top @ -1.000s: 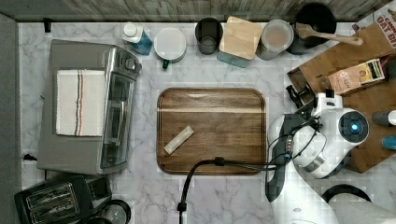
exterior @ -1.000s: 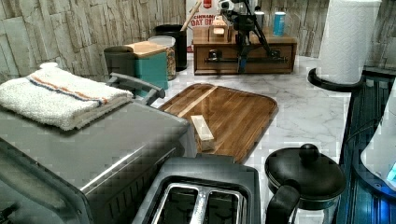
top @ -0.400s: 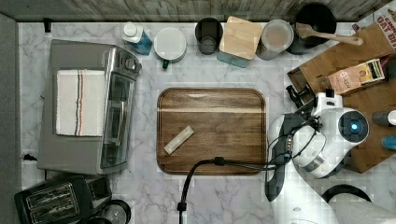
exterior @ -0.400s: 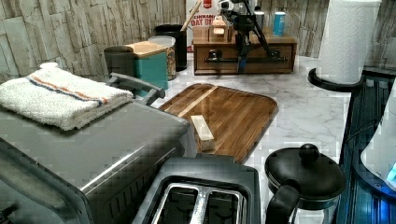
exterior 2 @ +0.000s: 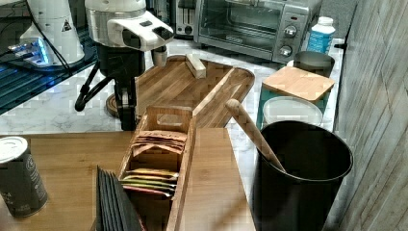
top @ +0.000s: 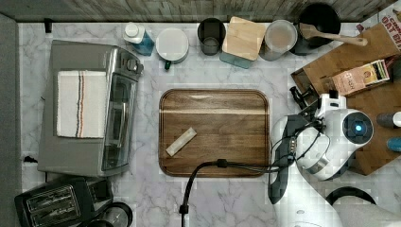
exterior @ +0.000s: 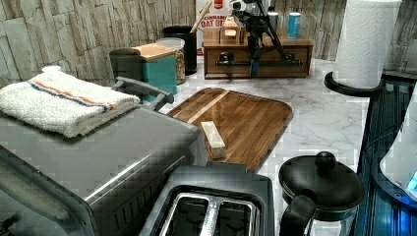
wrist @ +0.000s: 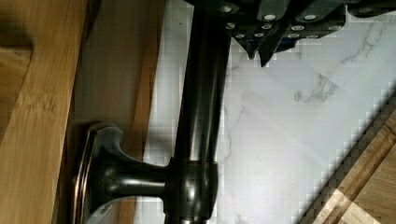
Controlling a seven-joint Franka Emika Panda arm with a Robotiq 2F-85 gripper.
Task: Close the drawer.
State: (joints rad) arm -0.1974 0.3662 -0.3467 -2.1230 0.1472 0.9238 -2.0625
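Observation:
The drawer point(exterior: 255, 69) sits in the wooden cabinet at the back of the left view, its long black bar handle point(exterior: 236, 63) across the front. In the top view a narrow strip of the drawer point(top: 298, 79) juts out from under the cabinet top point(top: 373, 99). My gripper point(exterior: 254, 68) hangs straight down against the handle's outer side, fingers shut with nothing between them. In the wrist view the black bar point(wrist: 201, 116) runs past the gripper point(wrist: 261, 55), with the drawer front point(wrist: 116, 93) behind it. In the right view the gripper point(exterior 2: 126, 120) stands just beyond the cabinet top's far edge.
A dark wooden serving tray point(top: 215, 109) with a small wooden block point(top: 181, 141) lies beside the arm. A black cable point(top: 208, 168) crosses the tray's edge. Jars and a black bin point(top: 321, 21) line the back wall. A tea box point(exterior 2: 159, 159) and a can point(exterior 2: 19, 175) stand on the cabinet top.

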